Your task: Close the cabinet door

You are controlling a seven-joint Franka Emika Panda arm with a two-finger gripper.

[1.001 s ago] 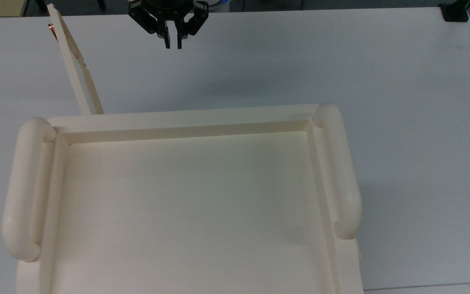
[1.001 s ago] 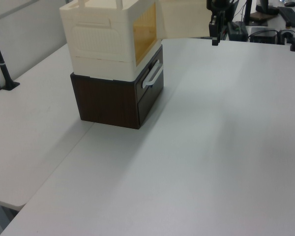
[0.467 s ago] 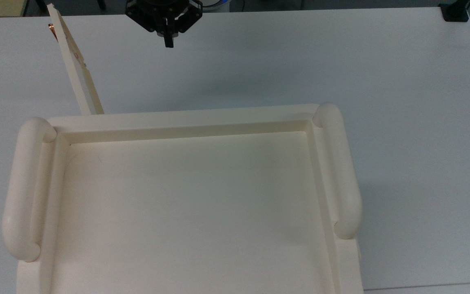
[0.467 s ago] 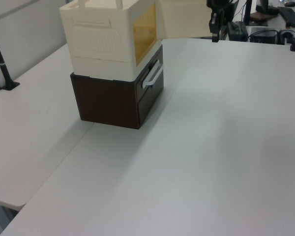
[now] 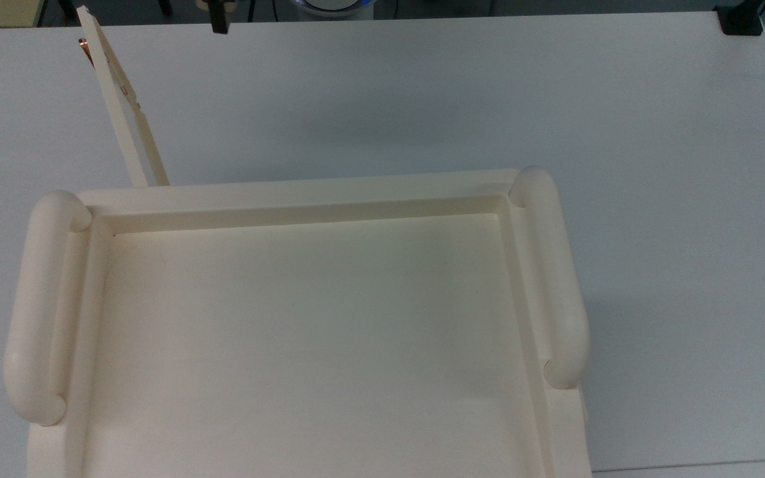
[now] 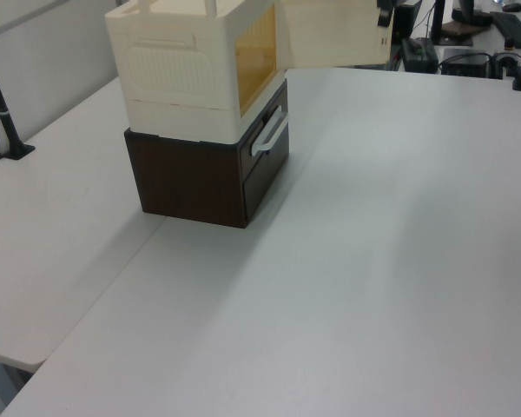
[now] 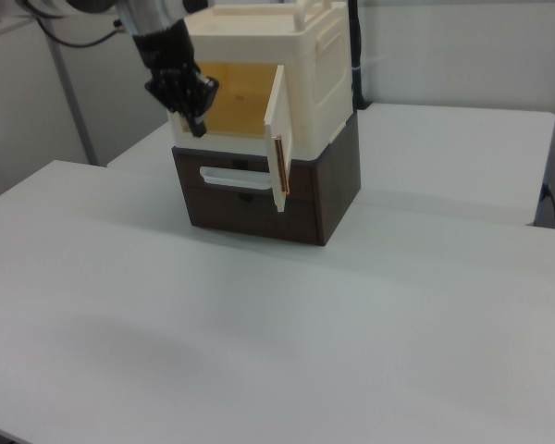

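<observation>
Though the tip is small in the right view's upper left, the fingers of the black two-finger gripper [image 7: 200, 123] look pressed together with nothing between them. In the top view it shows as a dark stub [image 5: 220, 22] at the upper edge.

It hangs in front of the amber-tinted opening of the large cream-white plastic cabinet [image 7: 307, 57], apart from it. The thin flat cream cabinet door [image 7: 278, 137] stands wide open, near square to the front. In the top view it is a narrow strip [image 5: 121, 99] running from the tray's upper-left corner toward the upper left of the frame. Its small copper-coloured handle [image 5: 82, 45] sits near the outer end.

The gripper is on the top view's right of that strip, which I take to be the inner face.

The cabinet rests on a dark brown drawer unit [image 7: 337, 183] on the white table [image 7: 259, 324].

Risks, as I judge them:
- A push from this side would swing the door further open and strain the hinge.
- Rounding the outer end too tightly could snag the edge or handle.
- A hard shove might slide the cabinet on the drawer unit.
</observation>
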